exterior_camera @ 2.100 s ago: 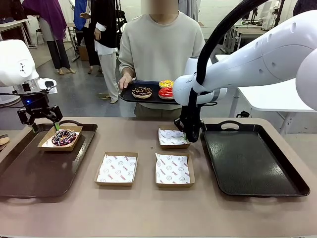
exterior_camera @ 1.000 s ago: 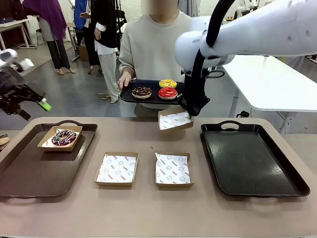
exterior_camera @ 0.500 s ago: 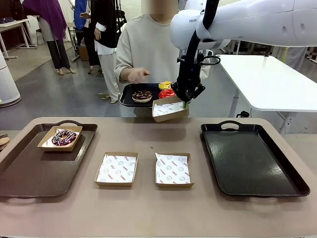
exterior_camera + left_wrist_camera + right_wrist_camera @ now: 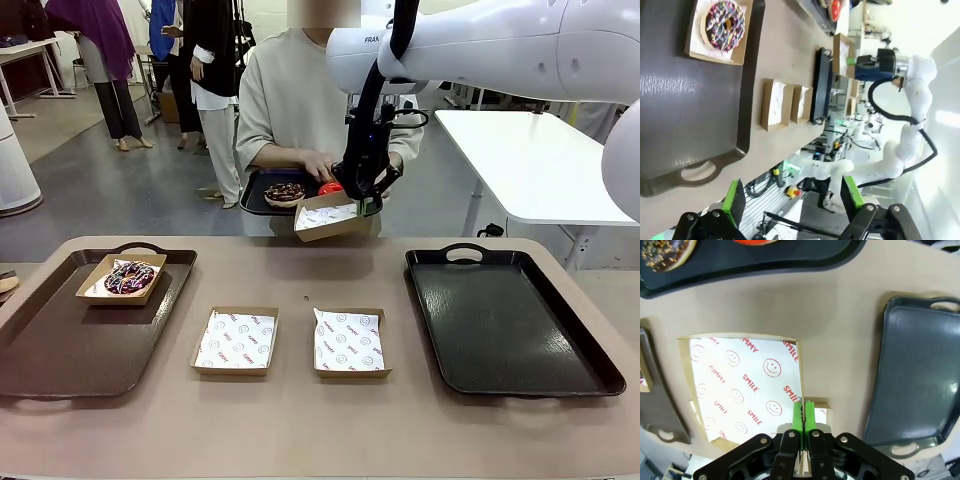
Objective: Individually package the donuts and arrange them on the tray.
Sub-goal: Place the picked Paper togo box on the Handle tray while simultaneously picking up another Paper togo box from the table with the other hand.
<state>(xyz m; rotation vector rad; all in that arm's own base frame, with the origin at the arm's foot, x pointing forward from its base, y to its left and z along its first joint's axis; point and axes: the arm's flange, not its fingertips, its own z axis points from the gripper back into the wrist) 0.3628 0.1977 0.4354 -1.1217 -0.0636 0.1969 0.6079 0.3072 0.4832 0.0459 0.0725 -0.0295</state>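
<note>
Three donuts show: the sprinkled donut [image 4: 129,277] sits boxed on the left tray [image 4: 60,350]; the chocolate donut [image 4: 285,189] and red donut [image 4: 329,187] lie on the person's tray [image 4: 255,203]; my right gripper [image 4: 368,206] pinches the rim of a lined box [image 4: 328,218], aloft near that tray; my left gripper [image 4: 792,195] stands spread.

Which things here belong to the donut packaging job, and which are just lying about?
Job: sprinkled donut, boxed on the left tray; lined box held by the right gripper; two empty boxes on the table; person's tray of donuts; empty right tray.
Lying about: white side table; bystanders behind.
</note>
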